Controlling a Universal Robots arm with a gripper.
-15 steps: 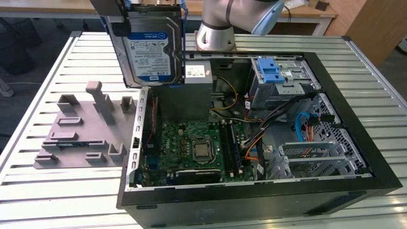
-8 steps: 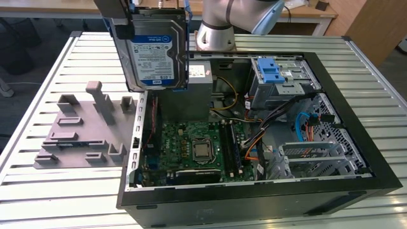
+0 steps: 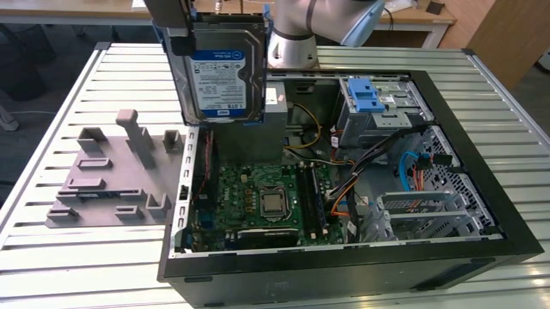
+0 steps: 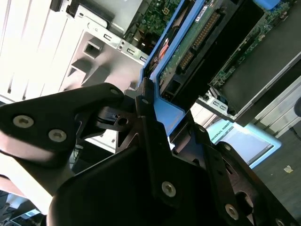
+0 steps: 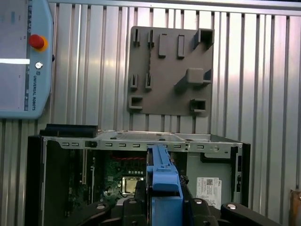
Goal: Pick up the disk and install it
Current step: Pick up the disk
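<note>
1. Black gripper point(image 4: 162, 110), nearest the lens in both wrist views; jaws closed onto the blue carrier edge of the disk; nothing else held.
2. Silver disk point(image 3: 225, 71), carried on edge with its label turned to the exterior camera; held clear above the open computer case point(image 3: 344, 261), over the case wall on the exterior view's left and in front of the grey power supply box point(image 3: 288, 119); not yet seated in any bay.
3. Handling, as judged: rigid and dense for its size; smooth metal faces likely slippery; sensitive to knocks; circuit board and connector exposed on one face and best left untouched; the plastic carrier rails taken as the proper hold, though some flex is to be expected there.
4. Surface: slatted metal table point(image 3: 60, 270); grey fixture plate point(image 3: 103, 187) laid beside the case.
5. Room: motherboard point(image 3: 257, 193) and loose cables crowded inside the case; drive cage point(image 3: 382, 112) with blue latch at the far side; teach pendant point(image 5: 23, 56) lying on the slats, apart from the case.
</note>
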